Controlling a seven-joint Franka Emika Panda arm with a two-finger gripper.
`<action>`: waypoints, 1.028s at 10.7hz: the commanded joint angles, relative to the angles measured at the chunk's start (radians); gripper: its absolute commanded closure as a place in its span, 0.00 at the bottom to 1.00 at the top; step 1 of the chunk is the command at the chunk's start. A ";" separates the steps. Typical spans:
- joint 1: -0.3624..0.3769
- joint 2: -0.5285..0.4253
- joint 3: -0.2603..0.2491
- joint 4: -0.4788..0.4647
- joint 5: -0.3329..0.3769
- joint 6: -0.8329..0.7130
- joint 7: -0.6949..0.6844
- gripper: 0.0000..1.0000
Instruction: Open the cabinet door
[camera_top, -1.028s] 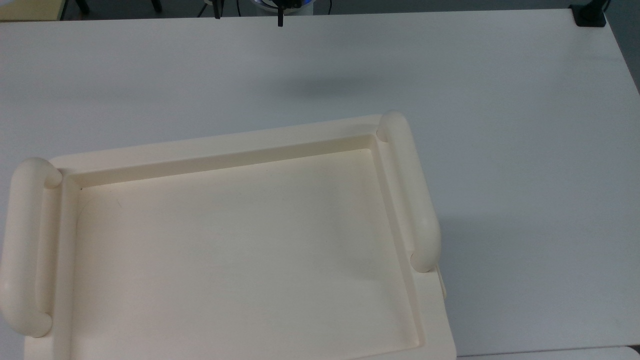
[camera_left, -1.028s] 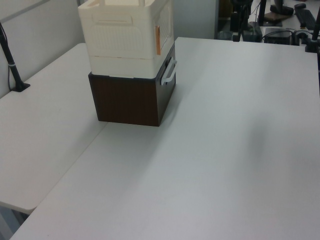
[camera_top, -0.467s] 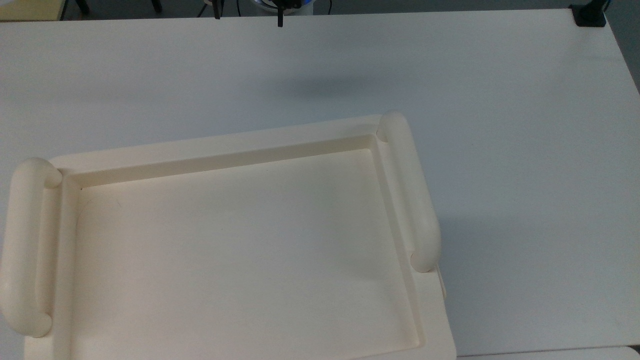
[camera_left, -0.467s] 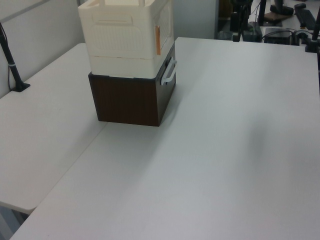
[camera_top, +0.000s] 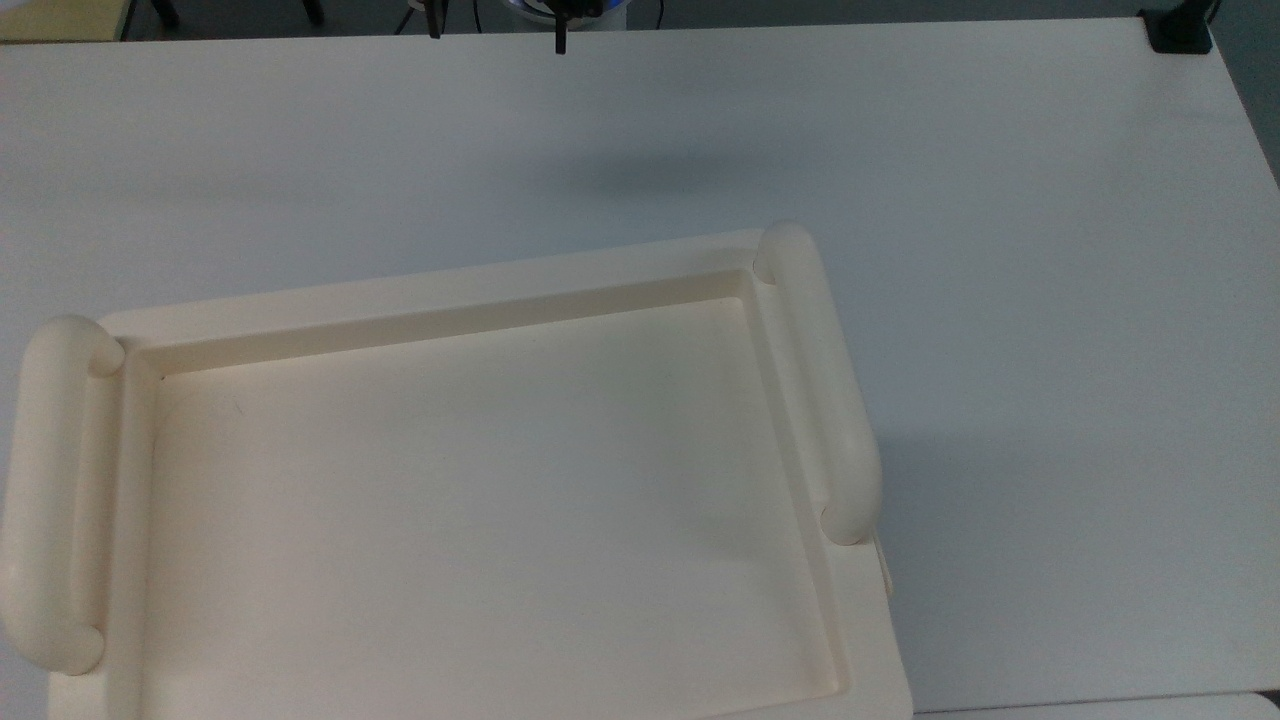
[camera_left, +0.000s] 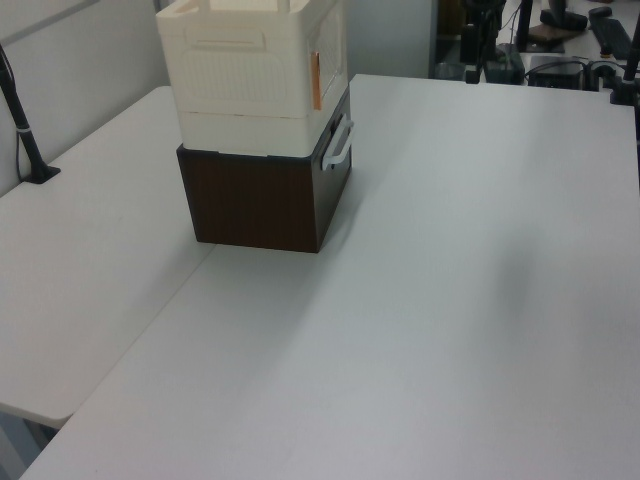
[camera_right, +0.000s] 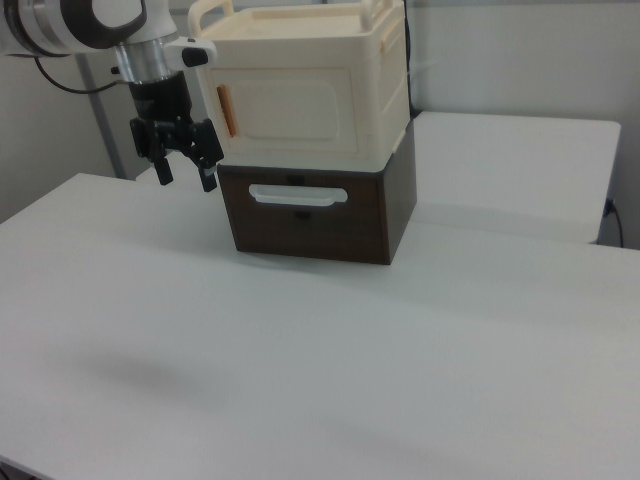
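The cream cabinet (camera_right: 300, 60) stands on a dark brown drawer box. Its door (camera_right: 295, 110) lies flush and shut on the front face, with a small orange-brown handle (camera_right: 228, 110) at the door's left edge in the right view. In the left view the door (camera_left: 331, 55) is on the cabinet's right face, beside the orange bit (camera_left: 315, 80). From above I see the cabinet's recessed tray top (camera_top: 480, 500) with a rounded bar handle along each short side. My gripper (camera_right: 187, 178) hangs open just left of the cabinet's front corner, level with the door's lower edge and holding nothing.
The brown drawer box (camera_right: 305, 215) has a white pull (camera_right: 297, 195) and sits on a wide white table (camera_left: 450, 300). A black clamp (camera_top: 1180, 30) grips the table's corner and a black post (camera_left: 25, 120) stands at the left view's left edge.
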 joint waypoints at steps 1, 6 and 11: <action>0.008 0.000 -0.008 0.002 0.011 -0.010 -0.017 0.00; 0.008 0.006 -0.005 0.028 0.025 0.029 -0.161 0.00; 0.012 0.032 0.004 0.031 0.054 0.163 -0.159 0.00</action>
